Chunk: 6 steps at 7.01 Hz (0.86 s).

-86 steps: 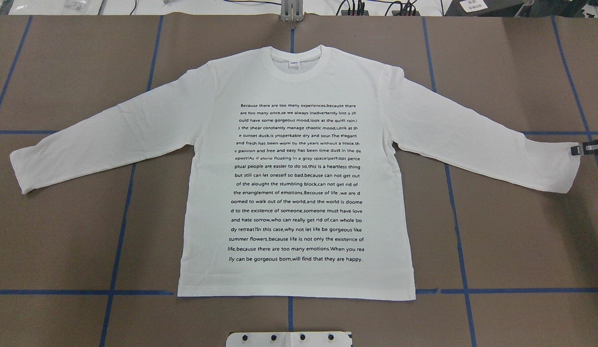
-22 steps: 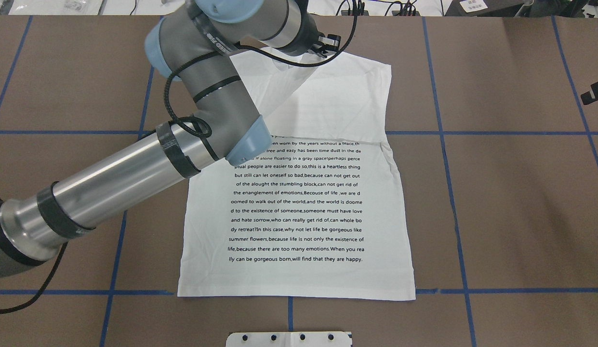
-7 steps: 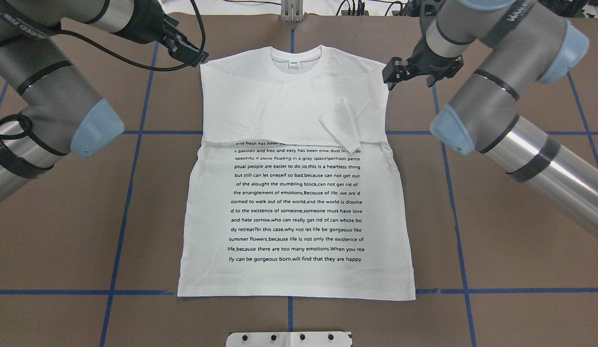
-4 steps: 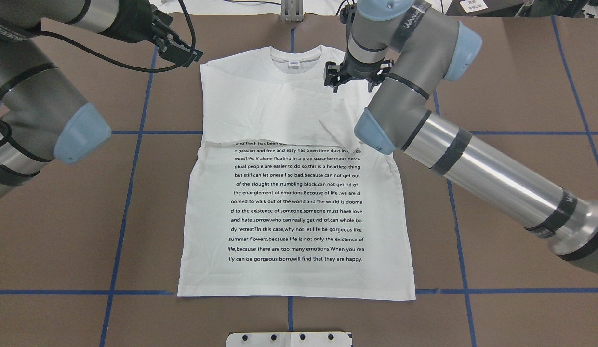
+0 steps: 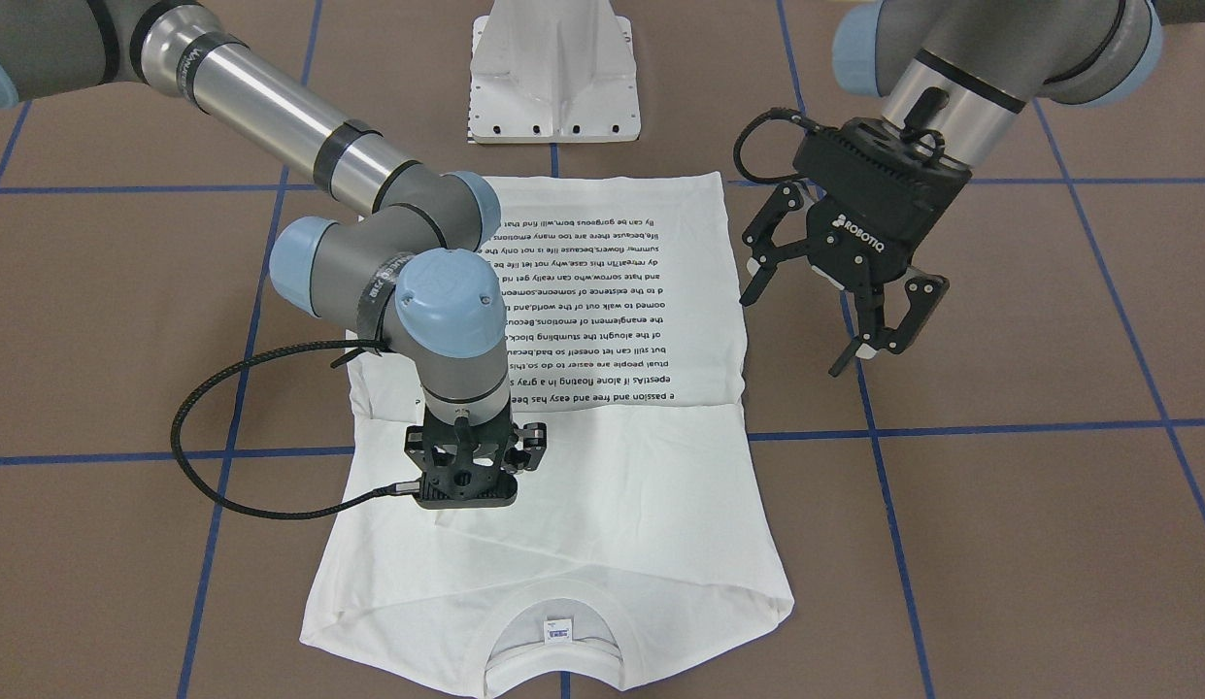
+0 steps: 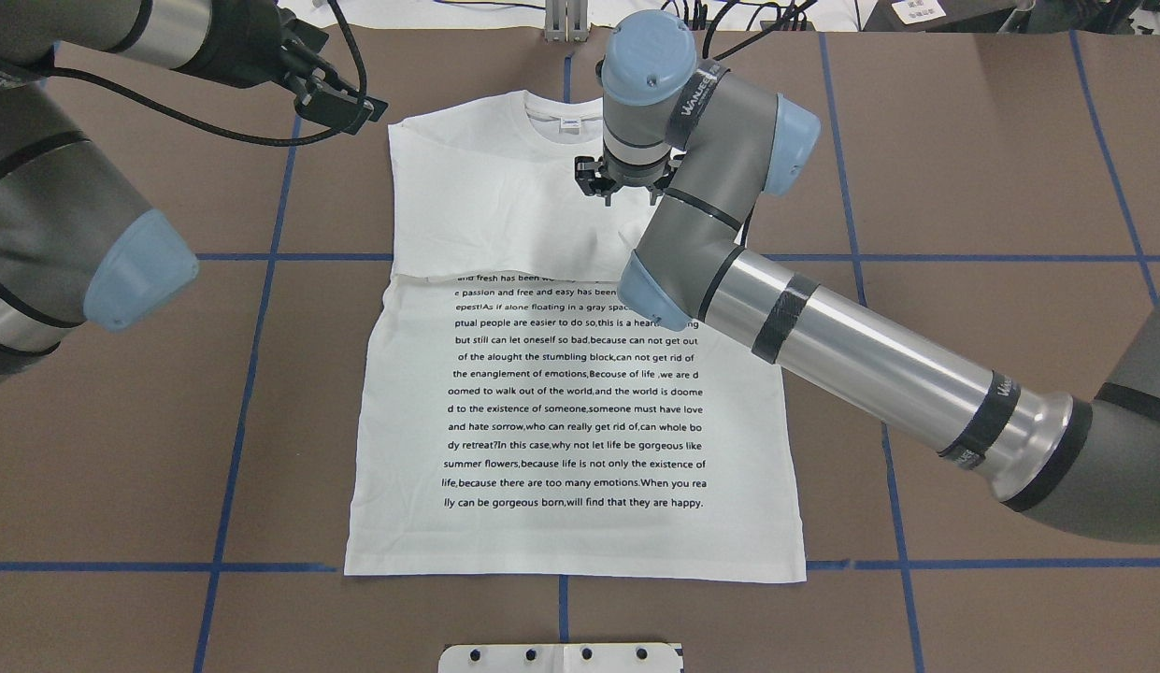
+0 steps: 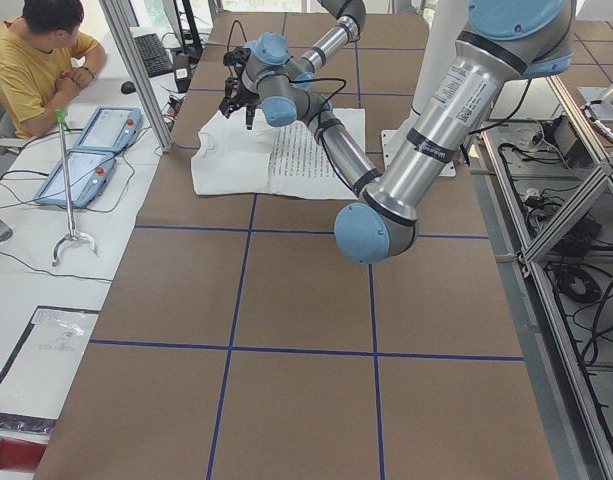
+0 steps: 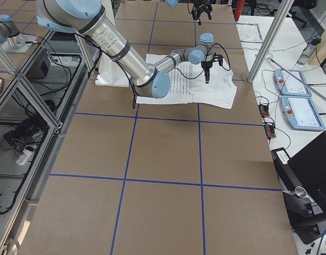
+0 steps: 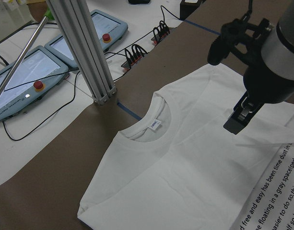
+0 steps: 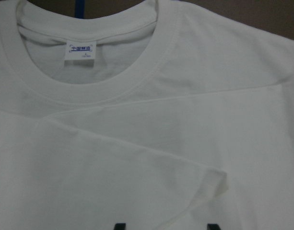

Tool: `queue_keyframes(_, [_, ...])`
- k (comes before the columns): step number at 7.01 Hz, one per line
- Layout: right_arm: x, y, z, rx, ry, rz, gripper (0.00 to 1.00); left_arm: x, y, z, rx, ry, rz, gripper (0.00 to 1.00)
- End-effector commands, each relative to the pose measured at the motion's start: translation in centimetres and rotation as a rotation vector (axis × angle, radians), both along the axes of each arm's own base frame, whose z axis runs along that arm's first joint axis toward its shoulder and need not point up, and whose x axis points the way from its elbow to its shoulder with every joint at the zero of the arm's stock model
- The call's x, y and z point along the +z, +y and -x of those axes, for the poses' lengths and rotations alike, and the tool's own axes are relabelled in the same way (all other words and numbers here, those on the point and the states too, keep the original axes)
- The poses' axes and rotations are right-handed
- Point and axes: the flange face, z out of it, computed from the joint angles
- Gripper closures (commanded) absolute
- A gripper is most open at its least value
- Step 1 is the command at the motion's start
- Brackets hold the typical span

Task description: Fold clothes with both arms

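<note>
T-shirt [image 6: 561, 393] flat mid-frame in overhead view, collar [image 6: 542, 131] toward top; right gripper [image 6: 624, 187] spread, empty, directly over upturned sleeve cuff [image 10: 211, 184], clearly nearer; left gripper [image 5: 801, 320] spread, empty, off shirt at upper left.

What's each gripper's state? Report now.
Left gripper: open, empty, beside the T-shirt.
Right gripper: open, empty, just above the T-shirt.

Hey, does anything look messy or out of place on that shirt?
The sleeve cuff folded across the chest of the T-shirt, between collar and printed text, has one corner curled up instead of lying flat. Nothing else stands out.
</note>
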Motion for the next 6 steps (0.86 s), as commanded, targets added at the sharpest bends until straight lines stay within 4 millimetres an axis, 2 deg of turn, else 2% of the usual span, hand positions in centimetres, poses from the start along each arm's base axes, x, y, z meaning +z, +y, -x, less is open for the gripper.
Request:
queue_keyframes(1, [1.1, 1.6, 2.1, -0.012, 0.029, -0.008, 0.48, 0.0, 0.0, 0.0, -0.001, 0.001, -0.002, 0.0])
queue_keyframes(4, [2.3, 2.2, 2.8, -0.018, 0.052, -0.009, 0.5, 0.0, 0.0, 0.1, -0.001, 0.001, -0.002, 0.0])
queue_keyframes(5, [2.4, 2.1, 2.8, -0.019, 0.055, -0.008, 0.61, 0.0, 0.0, 0.1, -0.001, 0.001, -0.002, 0.0])
queue_keyframes(6, [2.4, 2.1, 2.8, -0.02, 0.056, -0.008, 0.82, -0.1, 0.1, 0.1, -0.001, 0.002, -0.003, 0.0])
